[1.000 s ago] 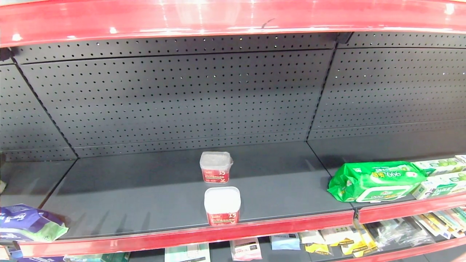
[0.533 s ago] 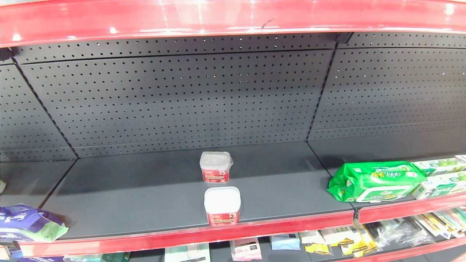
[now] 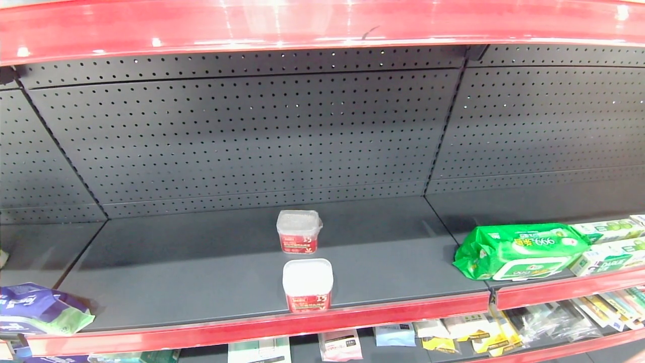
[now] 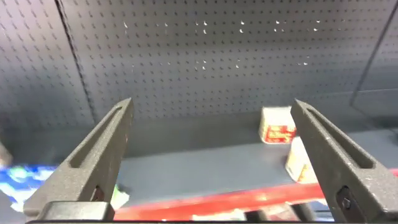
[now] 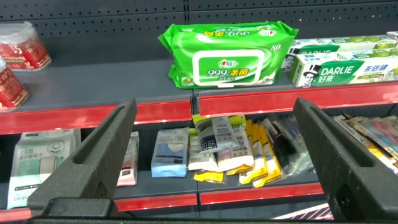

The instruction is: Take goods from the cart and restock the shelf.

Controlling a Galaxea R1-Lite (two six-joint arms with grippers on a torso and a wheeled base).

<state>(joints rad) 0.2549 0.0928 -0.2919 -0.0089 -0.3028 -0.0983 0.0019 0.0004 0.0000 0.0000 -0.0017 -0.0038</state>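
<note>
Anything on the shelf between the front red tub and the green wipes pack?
No goods. The head view shows bare grey shelf from the front red tub to the green wipes pack, crossed only by a panel joint.

front tub half behind the left gripper

Head camera: high, square-on to the shelf, tilted down. Front tub at 6 o'clock, rear tub just behind it, wipes pack at 4 o'clock.
Left wrist camera: low, near the shelf lip, looking in between the left gripper's spread fingers. Shares both tubs.
Right wrist camera: lip height, facing the shelf front past the spread right gripper. Shares wipes pack and tubs.
</note>
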